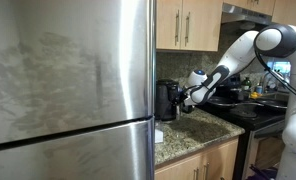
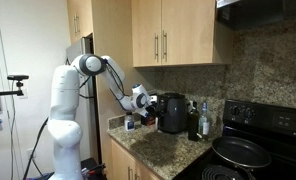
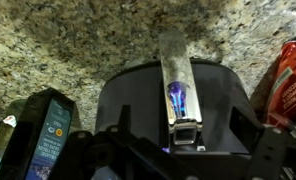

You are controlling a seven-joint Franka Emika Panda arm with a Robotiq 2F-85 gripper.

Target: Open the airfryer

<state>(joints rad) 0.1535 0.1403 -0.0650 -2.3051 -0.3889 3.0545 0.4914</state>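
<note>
The airfryer (image 1: 165, 100) (image 2: 173, 112) is a small black appliance standing on the granite counter beside the fridge. In the wrist view its black body (image 3: 136, 92) fills the middle, with a shiny silver handle (image 3: 177, 85) sticking out toward the camera. My gripper (image 3: 182, 124) is open, and its two dark fingers stand wide on either side of the handle's near end without touching it. In both exterior views the gripper (image 1: 186, 97) (image 2: 150, 105) sits right at the airfryer's front, level with the drawer handle.
A tall steel fridge (image 1: 68, 90) fills one side. Bottles (image 2: 199, 120) stand next to the airfryer, and beyond them is a stove with black pans (image 2: 243, 152). Wooden cabinets (image 2: 173, 35) hang overhead. A dark carton (image 3: 43, 130) and a red packet (image 3: 288, 85) flank the airfryer.
</note>
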